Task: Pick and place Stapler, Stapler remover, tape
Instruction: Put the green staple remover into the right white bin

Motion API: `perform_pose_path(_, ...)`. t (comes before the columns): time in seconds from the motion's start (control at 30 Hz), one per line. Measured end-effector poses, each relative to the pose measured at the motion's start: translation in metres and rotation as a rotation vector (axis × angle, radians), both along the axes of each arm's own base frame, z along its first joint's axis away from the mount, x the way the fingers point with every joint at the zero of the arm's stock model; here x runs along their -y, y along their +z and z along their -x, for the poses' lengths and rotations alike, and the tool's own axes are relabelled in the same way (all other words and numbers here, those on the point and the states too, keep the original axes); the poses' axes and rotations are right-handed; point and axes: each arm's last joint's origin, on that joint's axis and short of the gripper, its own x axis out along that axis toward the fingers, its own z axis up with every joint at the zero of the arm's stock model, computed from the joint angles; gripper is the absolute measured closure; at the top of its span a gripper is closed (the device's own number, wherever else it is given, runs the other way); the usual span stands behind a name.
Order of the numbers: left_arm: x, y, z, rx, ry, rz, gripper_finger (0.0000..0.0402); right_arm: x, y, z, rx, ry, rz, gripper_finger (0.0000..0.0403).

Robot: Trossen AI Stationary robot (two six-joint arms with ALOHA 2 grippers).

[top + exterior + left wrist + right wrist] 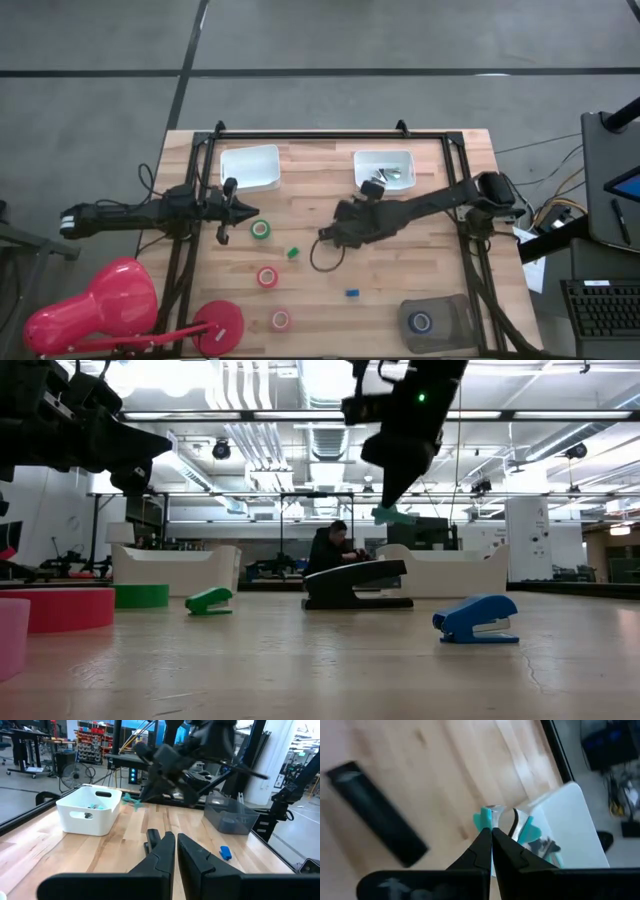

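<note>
**Teal Remover Pinched Above the Table, Next to the Right Bin**

Clamped tight in the right gripper [491, 832]: a teal stapler remover [484, 818], jaws closed to a sliver on it, lifted clear of the wood.

Just ahead of those fingertips, a white bin [570, 820] with small pieces inside.

Below and a little behind that claw, flat on the table [420, 260]: the black stapler [355, 585].

Farther out on the side away from the bin, a green stapler and a blue stapler, both loose on the boards.

Beyond the green one, toward the left arm: a green tape roll [261, 229], a red tape roll [267, 276] and a pink tape roll [280, 320], each apart from the others.

Off toward the front corner on the right arm's side, a blue tape roll [420, 322] inside a grey container [455, 308].

Farthest across: the left gripper [176, 839], hanging beside the green tape roll and near a second white bin [250, 167], fingers drawn almost together, holding nothing.
</note>
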Motion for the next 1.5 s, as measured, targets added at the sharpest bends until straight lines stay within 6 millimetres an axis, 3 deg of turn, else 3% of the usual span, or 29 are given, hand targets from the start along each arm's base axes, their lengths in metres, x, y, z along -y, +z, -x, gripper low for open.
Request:
perform_pose_path(0.2,0.0,0.0,0.0,0.0,0.0,0.0,0.0378,0.033,-0.002,-0.001,0.004,-0.11,-0.007,0.0395)
perform_pose_path(0.6,0.0,0.0,0.0,0.0,0.0,0.0,0.0378,0.079,-0.004,0.004,0.006,-0.288,-0.02,0.0395)
perform_pose_path(0.8,0.0,0.0,0.0,0.0,0.0,0.0,0.0378,0.099,-0.012,0.011,-0.005,-0.368,-0.106,0.0395)
perform_pose_path(1.5,0.0,0.0,0.0,0.0,0.0,0.0,0.0378,0.125,-0.04,0.029,-0.068,-0.449,-0.191,0.0394)
